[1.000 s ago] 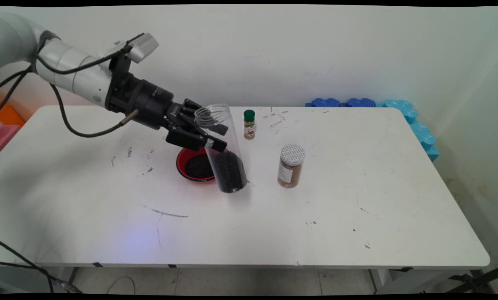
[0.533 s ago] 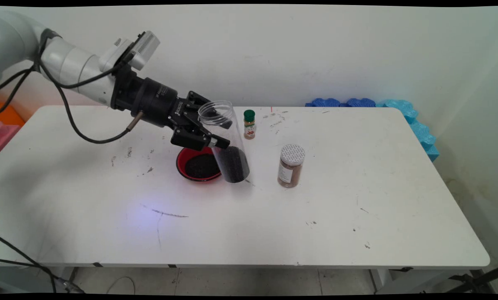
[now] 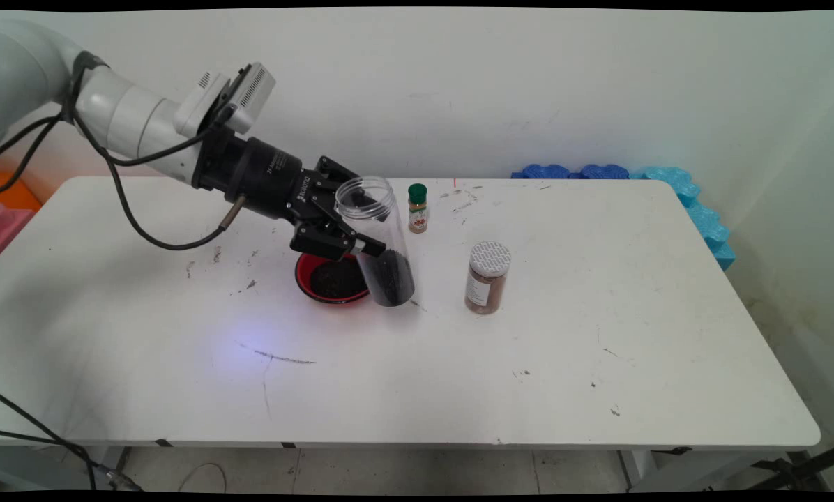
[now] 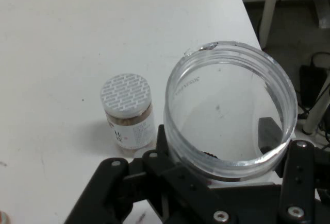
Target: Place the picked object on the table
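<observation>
The tool point(image 3: 369, 230) clamps the clear jar point(image 3: 378, 240), mouth tilted up-left, beside the red bowl point(image 3: 328, 279).

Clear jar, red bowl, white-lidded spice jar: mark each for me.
clear jar point(image 3: 378, 240), main view, on its transparent side wall.
red bowl point(image 3: 304, 277), main view, on its left rim.
white-lidded spice jar point(image 3: 489, 258), main view, on its patterned lid.
</observation>
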Action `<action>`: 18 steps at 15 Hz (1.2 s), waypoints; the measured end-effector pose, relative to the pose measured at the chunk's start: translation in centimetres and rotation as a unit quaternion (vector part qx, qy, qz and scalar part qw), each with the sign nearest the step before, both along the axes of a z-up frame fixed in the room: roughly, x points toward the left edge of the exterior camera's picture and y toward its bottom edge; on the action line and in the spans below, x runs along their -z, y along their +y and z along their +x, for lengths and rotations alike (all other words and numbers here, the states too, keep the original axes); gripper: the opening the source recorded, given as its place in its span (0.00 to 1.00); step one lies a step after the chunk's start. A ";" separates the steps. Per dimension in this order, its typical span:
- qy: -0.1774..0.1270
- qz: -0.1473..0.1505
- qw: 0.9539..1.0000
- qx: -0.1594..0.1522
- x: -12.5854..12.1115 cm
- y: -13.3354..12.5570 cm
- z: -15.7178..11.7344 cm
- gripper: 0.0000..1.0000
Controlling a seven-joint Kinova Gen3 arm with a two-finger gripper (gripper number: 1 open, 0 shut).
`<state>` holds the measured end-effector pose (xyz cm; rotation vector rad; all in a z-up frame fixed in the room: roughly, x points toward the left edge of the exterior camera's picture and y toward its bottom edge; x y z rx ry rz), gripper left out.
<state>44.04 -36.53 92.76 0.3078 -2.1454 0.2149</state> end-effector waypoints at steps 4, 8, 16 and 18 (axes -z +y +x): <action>-0.013 0.015 1.000 -0.005 0.3 0.1 -0.4 0.00; -0.023 0.025 0.999 -0.010 0.9 0.2 -1.0 0.00; -0.037 0.043 0.998 -0.026 3.1 0.1 -2.4 0.00; -0.041 0.047 0.998 -0.030 4.0 0.1 -2.9 0.00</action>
